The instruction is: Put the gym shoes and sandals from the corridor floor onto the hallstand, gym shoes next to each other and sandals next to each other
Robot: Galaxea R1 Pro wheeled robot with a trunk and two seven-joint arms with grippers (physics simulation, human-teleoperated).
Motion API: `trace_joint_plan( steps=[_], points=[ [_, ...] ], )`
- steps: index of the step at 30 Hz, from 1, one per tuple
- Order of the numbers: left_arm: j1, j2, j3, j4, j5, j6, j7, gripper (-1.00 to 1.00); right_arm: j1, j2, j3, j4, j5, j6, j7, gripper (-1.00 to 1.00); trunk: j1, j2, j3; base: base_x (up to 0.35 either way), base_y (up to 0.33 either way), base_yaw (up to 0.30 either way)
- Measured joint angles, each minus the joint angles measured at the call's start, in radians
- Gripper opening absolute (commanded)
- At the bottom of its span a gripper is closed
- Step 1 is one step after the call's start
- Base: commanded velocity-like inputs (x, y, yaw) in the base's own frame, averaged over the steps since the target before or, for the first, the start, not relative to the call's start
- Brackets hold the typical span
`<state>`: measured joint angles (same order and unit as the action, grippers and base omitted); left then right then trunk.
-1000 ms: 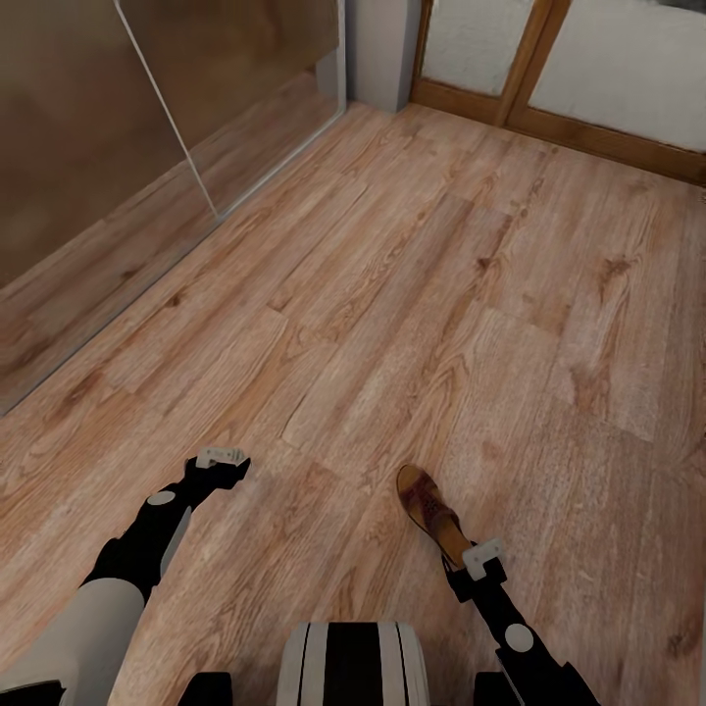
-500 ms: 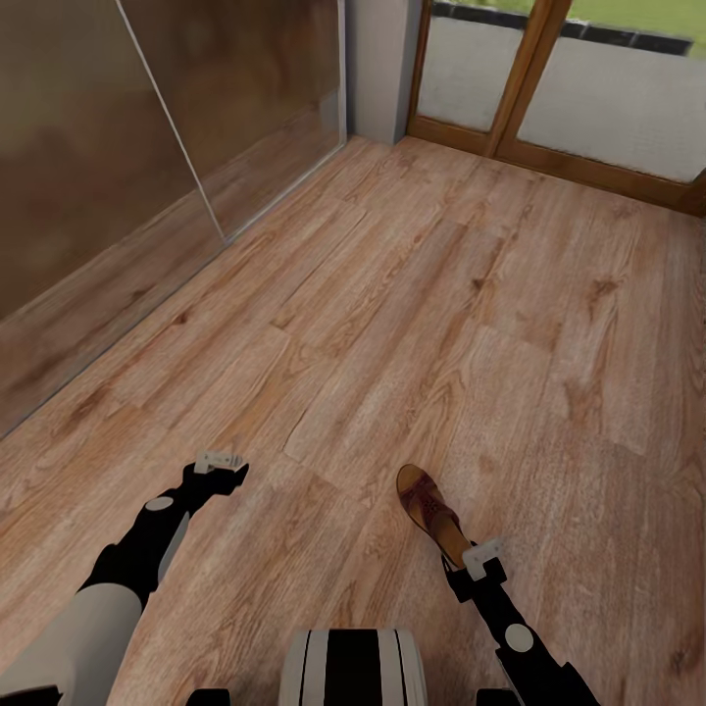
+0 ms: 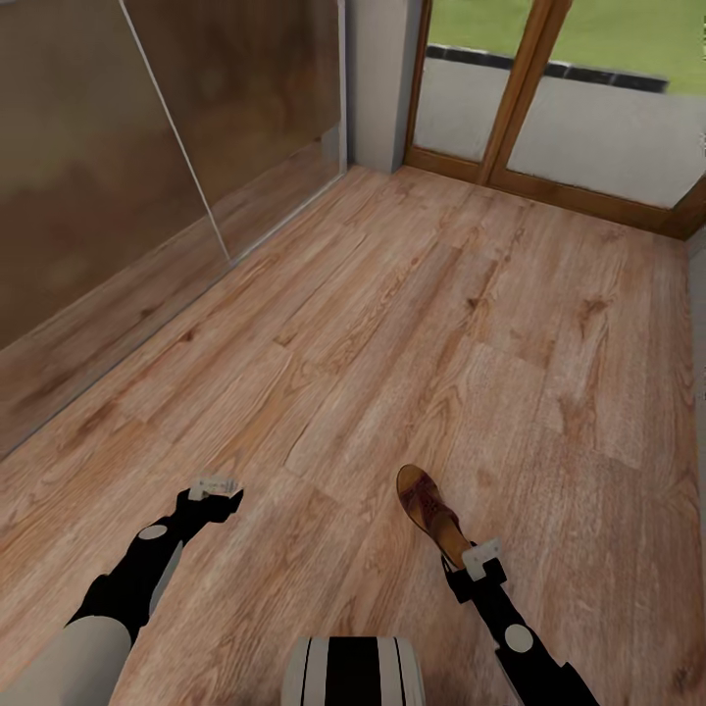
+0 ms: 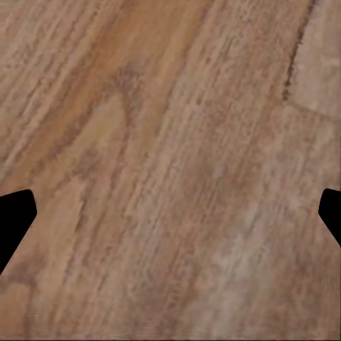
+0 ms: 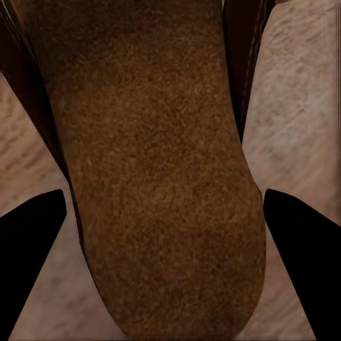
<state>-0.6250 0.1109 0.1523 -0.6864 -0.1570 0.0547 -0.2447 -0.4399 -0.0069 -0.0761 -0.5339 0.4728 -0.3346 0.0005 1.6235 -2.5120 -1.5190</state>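
Observation:
A brown sandal (image 3: 428, 512) with a tan insole hangs just above the corridor floor (image 3: 412, 294), toe pointing away from me. My right gripper (image 3: 471, 559) is shut on its heel end. In the right wrist view the sandal's insole (image 5: 149, 177) lies between the two dark fingertips (image 5: 28, 249). My left gripper (image 3: 218, 490) is open over bare planks at the lower left, and its wrist view has floor (image 4: 170, 142) between the spread fingertips (image 4: 14, 220). The gym shoes and the hallstand are out of view.
A mirrored sliding-door wardrobe (image 3: 118, 167) runs along the left side. A wood-framed glass door (image 3: 520, 88) closes the far end, with grass outside. A wall edge (image 3: 698, 324) shows at the right. Open plank floor stretches ahead of me.
The head camera has tilted up, so more of the glass door and the grass outside shows. The right gripper still holds the sandal. The left arm sits slightly lower in the picture.

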Motion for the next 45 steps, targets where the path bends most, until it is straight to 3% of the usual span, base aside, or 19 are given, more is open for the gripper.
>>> trace_joint_plan(
  steps=[2,12,21,30,38,43,45],
  points=[
    [0.054,0.006,0.001,0.001,0.003,-0.007,0.004,1.00,0.000,0.000,0.000,-0.001,-0.001,0.000,0.000,-1.00,-0.001,0.000,0.008,0.000,0.000,0.000],
    [0.142,0.005,0.014,0.001,0.007,-0.077,0.009,1.00,0.000,-0.003,-0.024,0.000,-0.003,0.000,0.000,-1.00,-0.005,0.003,0.061,0.000,0.000,-0.036],
    [0.200,0.005,0.115,0.014,0.007,-0.143,0.006,1.00,0.000,-0.004,-0.058,0.014,-0.001,0.000,0.000,-1.00,-0.009,0.005,0.109,0.000,0.000,-0.060],
    [0.254,0.006,0.152,0.109,0.005,-0.264,0.006,1.00,0.004,-0.004,-0.072,0.143,-0.012,-0.027,-0.003,-1.00,-0.013,0.007,0.158,0.000,0.000,-0.061],
    [0.318,0.004,0.191,0.170,0.006,-0.368,0.033,1.00,0.005,-0.013,-0.105,0.266,-0.089,-0.135,-0.004,-1.00,-0.017,0.009,0.202,0.000,0.000,-0.061],
    [0.367,0.004,0.202,0.188,0.007,-0.410,0.053,1.00,0.013,-0.026,-0.107,0.327,-0.105,-0.162,-0.004,-1.00,-0.019,0.010,0.229,0.000,0.000,-0.061],
    [0.401,0.000,0.222,0.209,0.006,-0.421,0.056,1.00,0.030,-0.038,-0.108,0.373,-0.113,-0.222,-0.004,-1.00,-0.020,0.011,0.240,0.000,0.000,-0.041]
  ],
)
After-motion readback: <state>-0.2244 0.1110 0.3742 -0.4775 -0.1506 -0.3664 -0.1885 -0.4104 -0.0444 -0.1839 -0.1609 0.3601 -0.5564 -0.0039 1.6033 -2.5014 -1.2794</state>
